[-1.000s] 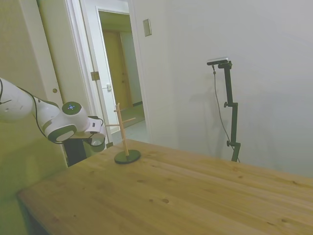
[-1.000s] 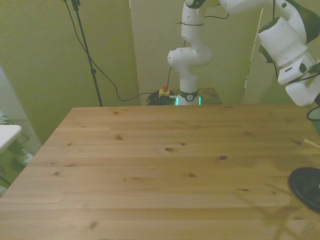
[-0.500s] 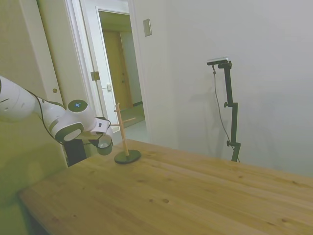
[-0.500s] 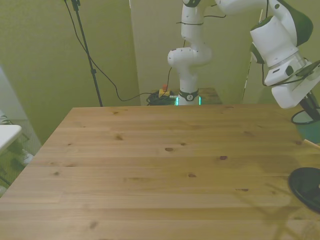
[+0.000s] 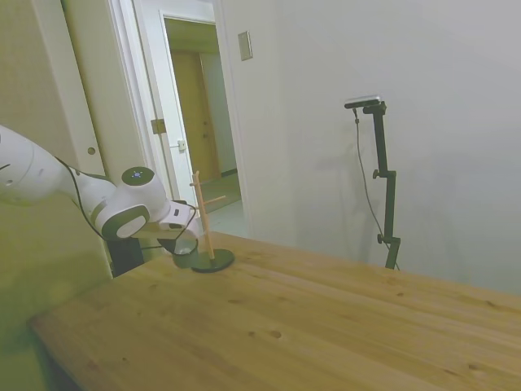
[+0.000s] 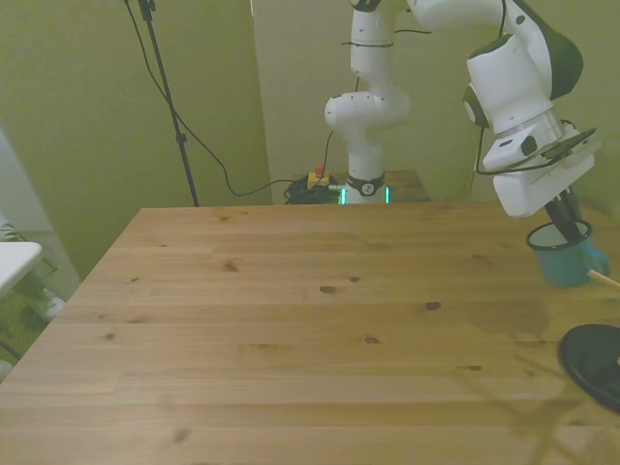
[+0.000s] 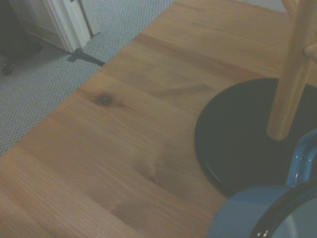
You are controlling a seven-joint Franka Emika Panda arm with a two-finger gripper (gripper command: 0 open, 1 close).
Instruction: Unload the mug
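Teal mug (image 6: 562, 260): upright, low over the wooden bench (image 6: 291, 329) near the front view's right edge; whether it touches the wood cannot be told.
Tool (image 6: 570, 225): dark fingers reach down at the mug's rim, clamped on it.
Peg stand (image 5: 210, 244): just beside the mug; dark round base (image 7: 237, 144), upright wooden post (image 7: 292, 74), side pegs bare.
Doorway (image 5: 199, 122): open, behind the stand.

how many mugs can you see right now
1. The mug hangs in the hand over the table near the front view's right edge, beside the peg stand. The stand's pegs look bare.
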